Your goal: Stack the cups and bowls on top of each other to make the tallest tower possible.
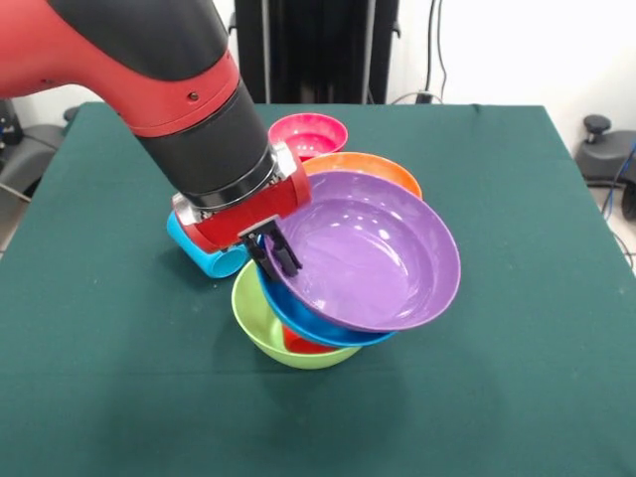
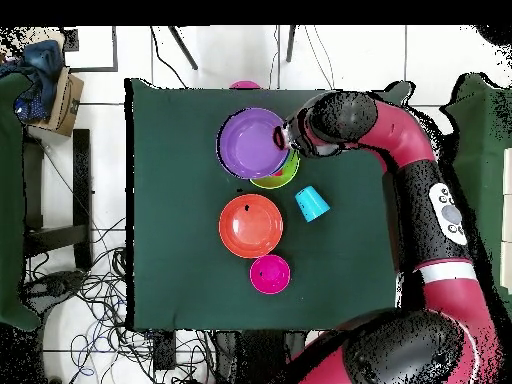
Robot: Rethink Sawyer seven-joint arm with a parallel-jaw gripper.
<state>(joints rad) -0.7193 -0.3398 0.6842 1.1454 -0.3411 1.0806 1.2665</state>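
The tool (image 1: 274, 250) is clamped on the near-left rim of the purple bowl (image 1: 373, 253), which is held tilted in the air together with the blue bowl (image 1: 298, 313), above the green bowl (image 1: 260, 323) on the tabletop (image 1: 119, 378). Something red, perhaps a cup, shows inside the green bowl. To finish this step well, the arm should level the purple bowl and centre it over the stack before letting go, since its right edge overhangs the stack.
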